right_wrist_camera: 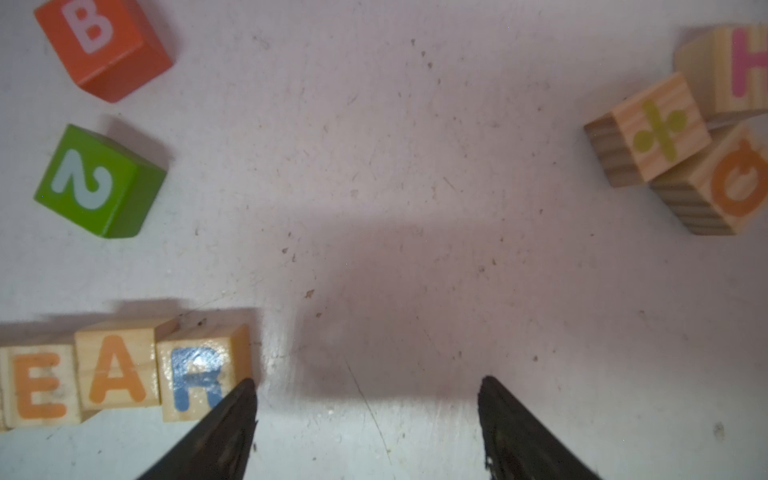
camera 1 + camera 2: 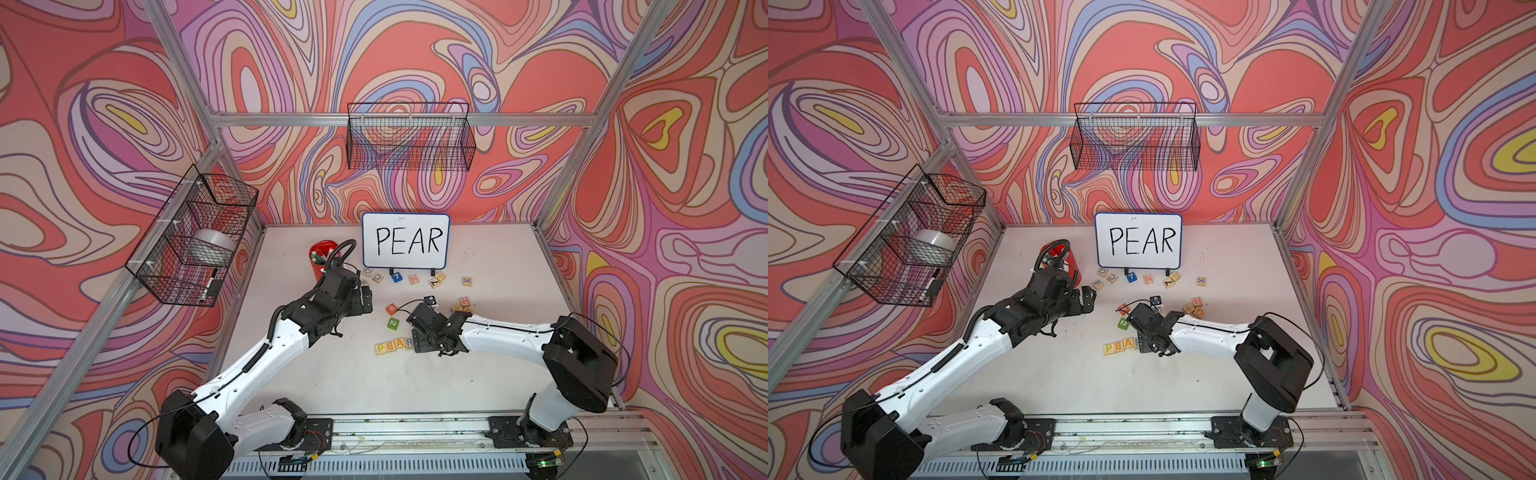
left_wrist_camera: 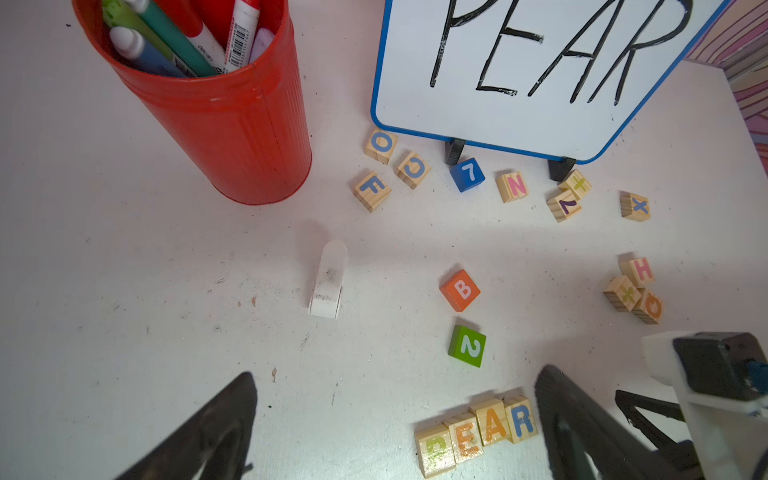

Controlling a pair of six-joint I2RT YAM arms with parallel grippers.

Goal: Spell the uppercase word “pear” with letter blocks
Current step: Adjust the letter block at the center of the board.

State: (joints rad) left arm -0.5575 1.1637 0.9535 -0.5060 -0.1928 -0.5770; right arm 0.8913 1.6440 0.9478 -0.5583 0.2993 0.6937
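The right gripper (image 1: pixel 368 379) is wide open and holds nothing. The R block (image 1: pixel 199 374) sits just beside one finger (image 1: pixel 220 432), with the A block (image 1: pixel 118 368), E block (image 1: pixel 39 384) and P block (image 3: pixel 434 451) in a row beyond it. It should lift straight up, I think, so nothing gets bumped. Far off, the left gripper (image 3: pixel 397 371) is wide open too.
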